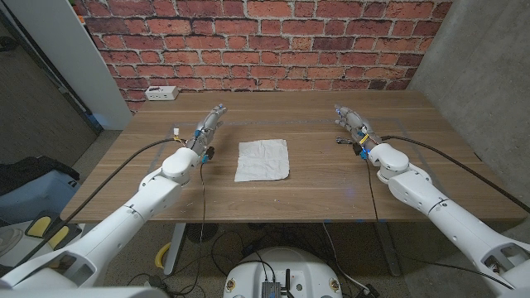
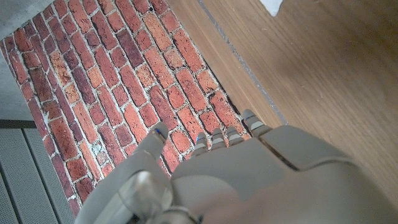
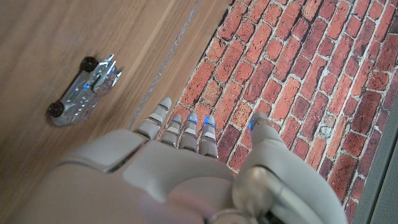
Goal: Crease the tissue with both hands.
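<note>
- The tissue (image 1: 262, 160) lies flat and white on the wooden desk (image 1: 315, 190), near its middle, between the two arms; its outline is roughly square, a little skewed, with faint fold lines across it. A white corner of it also shows in the left wrist view (image 2: 272, 5).
- The left hand (image 1: 209, 124) is beside the tissue on its left, apart from it, fingers (image 2: 227, 135) stretched out towards the brick wall (image 1: 265, 41), slightly spread and holding nothing.
- The right hand (image 1: 354, 122) is well apart from the tissue on its right, fingers (image 3: 186, 130) likewise stretched out and slightly spread, holding nothing.
- Neither hand touches the desk.
- In the right wrist view a toy car (image 3: 84, 90) appears as a small metallic shape on the wood near the right hand.
- A white power strip (image 1: 161, 93) sits at the desk's far left corner, against the brick wall.
- Black cables (image 1: 132, 161) run along both arms.
</note>
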Controlling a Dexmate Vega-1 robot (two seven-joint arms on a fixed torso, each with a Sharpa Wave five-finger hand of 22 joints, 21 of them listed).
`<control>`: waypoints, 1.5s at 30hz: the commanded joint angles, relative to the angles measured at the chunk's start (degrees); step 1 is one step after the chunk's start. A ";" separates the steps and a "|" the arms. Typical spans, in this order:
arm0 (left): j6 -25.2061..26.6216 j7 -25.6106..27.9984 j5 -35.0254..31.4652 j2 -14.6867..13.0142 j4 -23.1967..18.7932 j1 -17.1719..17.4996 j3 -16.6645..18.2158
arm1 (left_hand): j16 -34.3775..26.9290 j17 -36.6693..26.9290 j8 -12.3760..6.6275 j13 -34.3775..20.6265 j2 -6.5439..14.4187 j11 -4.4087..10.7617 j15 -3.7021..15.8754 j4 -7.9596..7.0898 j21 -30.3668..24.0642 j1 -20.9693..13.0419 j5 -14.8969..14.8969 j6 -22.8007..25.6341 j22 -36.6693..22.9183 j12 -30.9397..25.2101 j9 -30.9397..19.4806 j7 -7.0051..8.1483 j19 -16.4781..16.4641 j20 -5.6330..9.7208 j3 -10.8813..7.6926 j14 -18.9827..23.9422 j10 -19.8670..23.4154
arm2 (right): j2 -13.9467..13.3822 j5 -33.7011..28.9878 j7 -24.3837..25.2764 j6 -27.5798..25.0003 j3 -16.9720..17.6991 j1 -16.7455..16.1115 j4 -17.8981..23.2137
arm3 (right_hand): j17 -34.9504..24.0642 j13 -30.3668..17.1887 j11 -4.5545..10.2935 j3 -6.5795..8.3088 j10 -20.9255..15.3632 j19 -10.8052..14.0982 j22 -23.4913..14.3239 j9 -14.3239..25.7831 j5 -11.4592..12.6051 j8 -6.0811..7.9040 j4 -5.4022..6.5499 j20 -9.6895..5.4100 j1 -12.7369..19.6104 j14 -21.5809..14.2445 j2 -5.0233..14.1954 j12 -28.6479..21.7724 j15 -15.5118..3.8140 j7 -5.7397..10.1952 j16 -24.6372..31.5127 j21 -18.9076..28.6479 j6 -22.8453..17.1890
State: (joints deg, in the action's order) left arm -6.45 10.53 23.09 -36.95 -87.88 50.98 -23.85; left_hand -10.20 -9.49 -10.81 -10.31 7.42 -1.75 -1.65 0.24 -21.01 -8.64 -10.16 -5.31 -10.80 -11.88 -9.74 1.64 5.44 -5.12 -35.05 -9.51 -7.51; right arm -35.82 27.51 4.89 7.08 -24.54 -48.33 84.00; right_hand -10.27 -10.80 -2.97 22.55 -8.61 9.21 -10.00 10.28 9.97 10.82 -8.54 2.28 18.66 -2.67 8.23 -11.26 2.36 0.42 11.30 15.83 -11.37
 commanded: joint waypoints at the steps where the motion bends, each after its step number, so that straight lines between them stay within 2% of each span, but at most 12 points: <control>1: 5.80 2.98 -3.76 -3.57 -7.10 2.26 -0.28 | -0.36 -0.21 -0.33 -0.19 1.11 -0.05 -0.83 0.29 0.12 -0.60 -0.10 0.31 -0.30 -0.17 -0.30 0.11 0.02 -1.02 -0.30 -0.12 0.18 | -3.42 -2.93 0.81 -3.82 -0.74 -1.08 4.76 | -0.28 -0.28 -0.12 0.34 -0.60 0.66 -0.26 0.20 0.24 0.40 0.00 0.09 0.69 -0.54 -0.05 -0.45 0.00 -0.07 0.37 -0.19 -0.69; 4: 7.12 3.68 -4.59 -4.33 -9.00 3.02 -0.28 | -0.38 -0.31 -0.20 -0.21 1.04 0.02 -1.72 0.15 0.24 -0.44 -0.06 0.38 -0.34 -0.13 -0.31 0.25 0.16 -2.58 -0.25 0.05 0.23 | -4.36 -3.86 1.29 -4.64 -0.84 -1.66 6.24 | -0.28 -0.28 -0.15 0.38 -0.62 0.70 -0.26 0.21 0.25 0.41 -0.01 0.09 0.77 -0.58 -0.02 -0.45 0.00 0.00 0.37 -0.22 -0.78; 10: 9.12 4.79 -6.31 -5.69 -12.32 4.38 -0.28 | -0.41 -0.39 -0.09 -0.23 0.89 0.09 -2.18 0.00 0.36 -0.24 -0.03 0.44 -0.38 -0.09 -0.32 0.60 0.31 -3.75 -0.16 0.19 0.29 | -5.93 -5.67 3.74 -7.26 -0.64 -3.30 9.94 | -0.31 -0.29 0.02 0.57 -0.68 0.75 -0.27 0.22 0.32 0.41 0.03 -0.18 1.03 -0.61 0.32 -0.43 -0.23 0.26 0.36 -0.32 -0.90; 20: 14.22 6.92 -11.15 -8.41 -18.17 6.24 -0.99 | -0.30 -0.42 -0.03 -0.24 0.68 0.09 -2.35 -0.06 0.49 -0.08 0.01 0.55 -0.42 -0.01 -0.33 0.75 0.49 -4.11 -0.07 0.06 0.18 | -8.53 -8.21 5.37 -9.92 -0.45 -5.63 14.83 | -0.40 -0.31 0.31 1.07 -1.07 1.09 -0.28 0.24 0.53 0.41 0.24 -0.75 1.61 -0.83 1.19 -0.50 -0.65 0.72 0.44 -0.42 -1.16; 29: 17.74 8.99 -15.39 -10.30 -22.86 8.53 -1.11 | -0.25 -0.36 -0.24 -0.26 0.44 0.15 -2.42 0.22 0.54 -0.22 0.07 1.47 -0.44 -0.11 -0.33 0.75 0.42 -4.16 0.00 0.12 0.56 | -10.79 -10.93 7.54 -14.02 -0.37 -7.82 20.30 | -0.41 -0.32 0.43 1.24 -1.22 0.69 -0.29 0.25 0.61 0.36 0.22 0.28 1.99 -0.71 1.20 -0.49 -0.92 0.89 0.35 -0.76 -1.26; 45: 22.09 9.91 -20.23 -13.24 -28.85 11.88 -0.32 | -0.05 -0.31 -0.21 -0.27 0.40 0.11 -2.34 0.72 0.99 -0.60 0.13 2.16 -0.44 -0.16 -0.34 0.90 1.16 -4.18 -0.05 -0.29 0.99 | -13.89 -16.79 9.44 -19.96 -1.07 -9.84 27.53 | -0.40 -0.33 0.79 1.41 -1.58 0.73 -0.29 0.26 0.67 0.41 0.21 0.55 2.45 -0.88 1.18 -0.54 -1.01 1.15 0.36 -0.99 -1.64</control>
State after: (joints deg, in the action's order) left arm 12.70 19.80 6.15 -48.26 -112.79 60.77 -24.61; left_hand -10.20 -9.59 -10.81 -10.30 7.42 -1.54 -3.59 0.68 -20.12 -8.63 -10.13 -3.37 -11.07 -11.88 -10.02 2.35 6.17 -9.12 -35.01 -9.41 -6.70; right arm -47.73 14.29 13.11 -9.07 -25.14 -56.74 106.86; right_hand -10.54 -10.78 -2.15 23.34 -9.83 9.83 -9.99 10.26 10.40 11.04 -8.37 2.27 20.41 -3.28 9.54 -11.48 1.74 1.44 11.30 15.23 -12.60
